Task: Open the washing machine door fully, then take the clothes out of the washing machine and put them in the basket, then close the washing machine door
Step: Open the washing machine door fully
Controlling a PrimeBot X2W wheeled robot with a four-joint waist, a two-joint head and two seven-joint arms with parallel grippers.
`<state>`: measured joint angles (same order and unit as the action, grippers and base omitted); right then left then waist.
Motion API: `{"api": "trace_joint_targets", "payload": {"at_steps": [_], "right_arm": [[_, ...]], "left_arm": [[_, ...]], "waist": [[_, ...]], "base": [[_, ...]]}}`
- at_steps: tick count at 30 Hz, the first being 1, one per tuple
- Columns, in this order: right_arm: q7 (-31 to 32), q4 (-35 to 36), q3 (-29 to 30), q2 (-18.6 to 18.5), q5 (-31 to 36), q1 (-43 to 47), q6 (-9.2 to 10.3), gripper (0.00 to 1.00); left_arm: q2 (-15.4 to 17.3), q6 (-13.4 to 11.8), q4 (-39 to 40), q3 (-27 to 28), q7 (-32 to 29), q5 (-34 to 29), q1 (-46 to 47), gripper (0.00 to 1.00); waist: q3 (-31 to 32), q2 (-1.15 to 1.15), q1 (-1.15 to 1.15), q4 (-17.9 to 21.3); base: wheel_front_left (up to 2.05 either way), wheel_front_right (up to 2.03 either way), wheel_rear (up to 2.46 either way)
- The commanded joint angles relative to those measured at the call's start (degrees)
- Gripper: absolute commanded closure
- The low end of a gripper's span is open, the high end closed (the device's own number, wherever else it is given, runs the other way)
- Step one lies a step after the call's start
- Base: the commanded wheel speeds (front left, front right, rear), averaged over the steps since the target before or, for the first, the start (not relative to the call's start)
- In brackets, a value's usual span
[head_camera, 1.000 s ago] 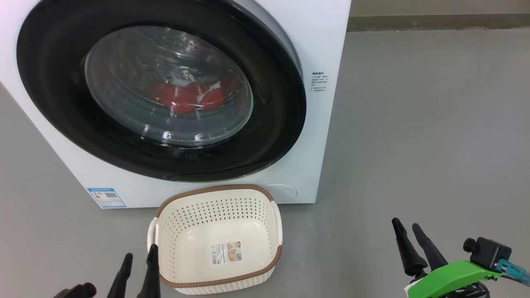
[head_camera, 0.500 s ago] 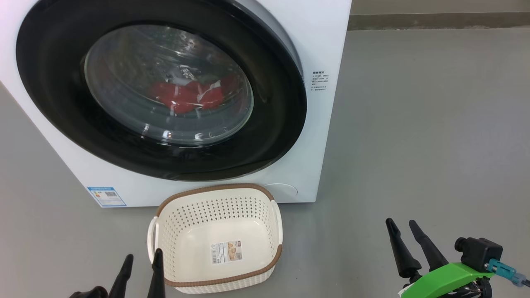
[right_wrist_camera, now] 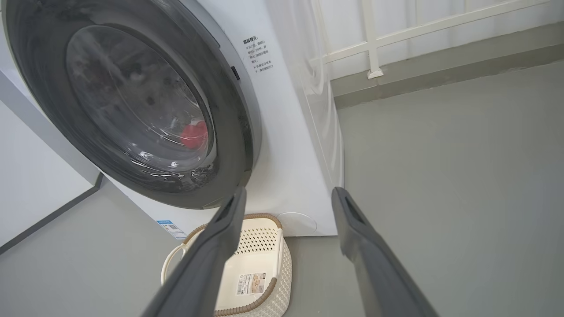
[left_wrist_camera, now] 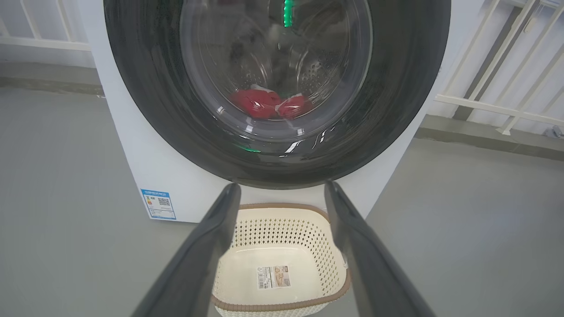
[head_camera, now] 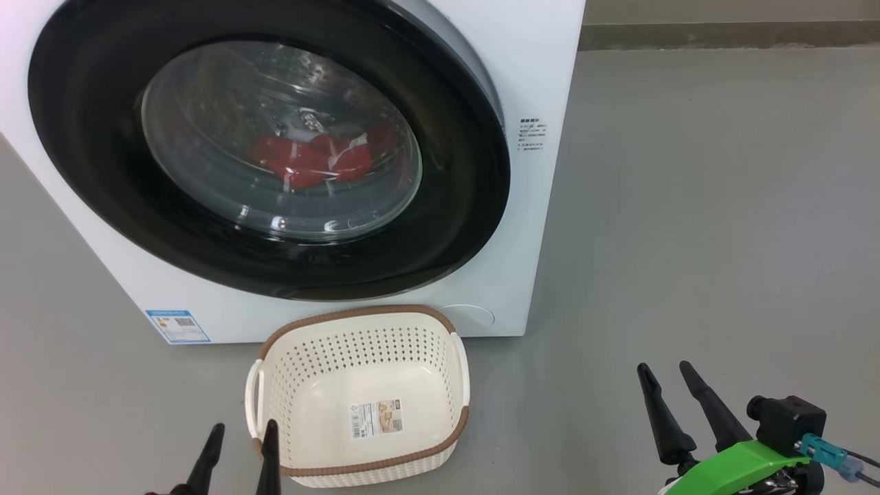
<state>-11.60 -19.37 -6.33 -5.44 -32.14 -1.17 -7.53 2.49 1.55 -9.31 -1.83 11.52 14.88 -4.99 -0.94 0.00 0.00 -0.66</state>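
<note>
The white washing machine (head_camera: 543, 75) fills the upper left of the head view. Its round washing machine door (head_camera: 467, 206) with the glossy black rim looks closed against the front. Behind the glass lie the red clothes (head_camera: 309, 158), also the clothes (left_wrist_camera: 271, 105) in the left wrist view. On the floor just before the machine stands the cream basket (head_camera: 357, 399) with nothing in it. My left gripper (head_camera: 240, 433) is open at the basket's near left corner. My right gripper (head_camera: 667, 375) is open over bare floor, well right of the basket.
Grey floor (head_camera: 722, 206) stretches to the right of the machine up to a wall base. A white railing (right_wrist_camera: 374, 44) runs along the wall behind the machine's right side. A blue label (head_camera: 177, 326) sits low on the machine's front.
My left gripper has slid slightly right and lower in view, toward the basket's corner. My right gripper has drifted slightly left. Door, clothes and basket stay put.
</note>
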Motion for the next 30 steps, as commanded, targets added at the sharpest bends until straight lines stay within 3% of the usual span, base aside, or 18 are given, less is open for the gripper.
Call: {"api": "trace_joint_targets", "payload": {"at_steps": [1, 16, 30], "right_arm": [[-0.9, 1.4, -1.2, -1.0, 1.4, -0.3, 0.04, 0.0], [-3.4, 1.1, -0.1, -0.9, 9.5, 1.6, 0.04, 0.0], [-3.4, 1.4, 1.2, 0.1, 10.0, 2.5, 0.04, 0.0]], "left_arm": [[0.5, 0.0, 1.9, 1.4, 0.9, -1.6, 0.7, 0.0], [0.5, 0.4, 2.5, 1.6, 3.5, -10.8, -0.2, 0.0], [0.4, 1.1, 2.5, 1.6, 3.5, -9.3, -0.5, 0.0]], "waist": [[0.0, 0.0, 0.0, 0.0], [-0.5, 0.0, 0.0, 0.0], [-0.3, 0.0, 0.0, 0.3]], "base": [[0.0, 0.0, 0.0], [0.0, 0.0, 0.0], [0.0, 0.0, 0.0]]}}
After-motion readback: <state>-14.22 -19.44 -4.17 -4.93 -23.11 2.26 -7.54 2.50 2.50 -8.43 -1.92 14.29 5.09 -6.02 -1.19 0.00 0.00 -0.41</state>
